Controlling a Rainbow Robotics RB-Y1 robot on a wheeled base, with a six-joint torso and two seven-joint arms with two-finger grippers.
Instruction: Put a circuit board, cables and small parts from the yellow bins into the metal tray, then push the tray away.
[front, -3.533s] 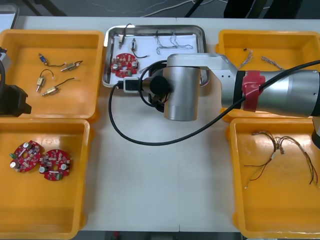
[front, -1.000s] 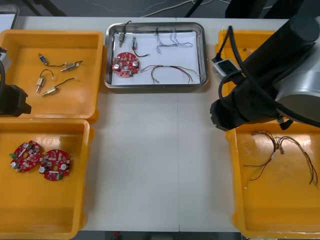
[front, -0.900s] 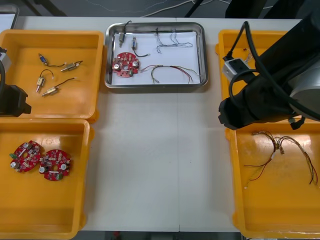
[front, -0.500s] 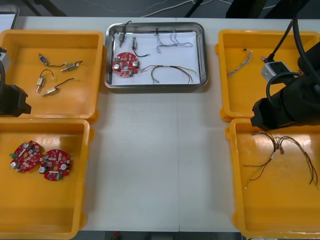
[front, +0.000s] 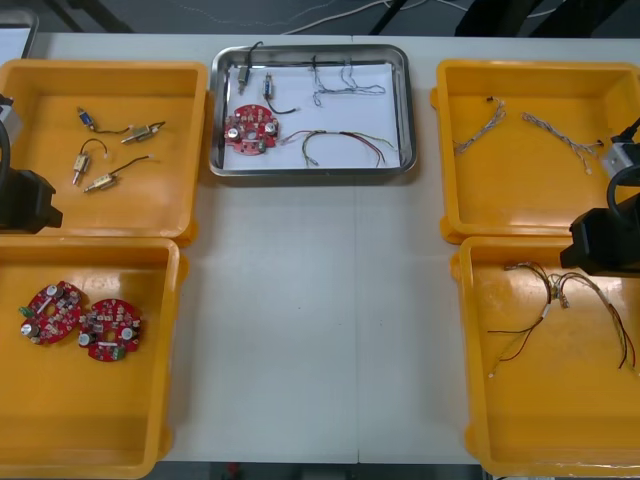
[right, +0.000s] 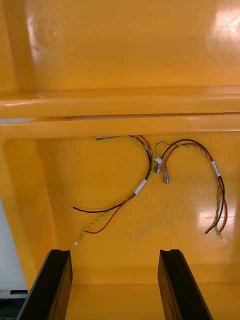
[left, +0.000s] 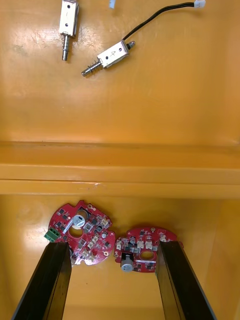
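Honestly, from where I'm standing the metal tray (front: 408, 100) looks loaded already: a circuit board (front: 251, 130), a couple of small metal parts (front: 268, 88), a twisted cable (front: 345, 85) and a red and yellow cable (front: 345, 142) all lie inside it, up between the two far bins. So the push is already done, I reckon, and any further move is where it could go sideways. The right gripper (right: 112, 255) hangs over the near right bin (front: 470, 350) with its fingers spread wide and nothing between them, well away from the tray. If it dips for the tangled cable bundle (right: 141, 185) below it, I'd bet the whole knot comes up and drags over the bin wall. If it heads back to the tray and shoves again off-centre, the tray could spin into the far right bin (front: 445, 150), or slide off the table's far edge (front: 150, 40), which is close behind it. The red and yellow cable also lies near the tray's near rim, so a finger could snag it. The left gripper (left: 112, 245) is parked with fingers apart over the spare boards (left: 80, 235) in the near left bin.
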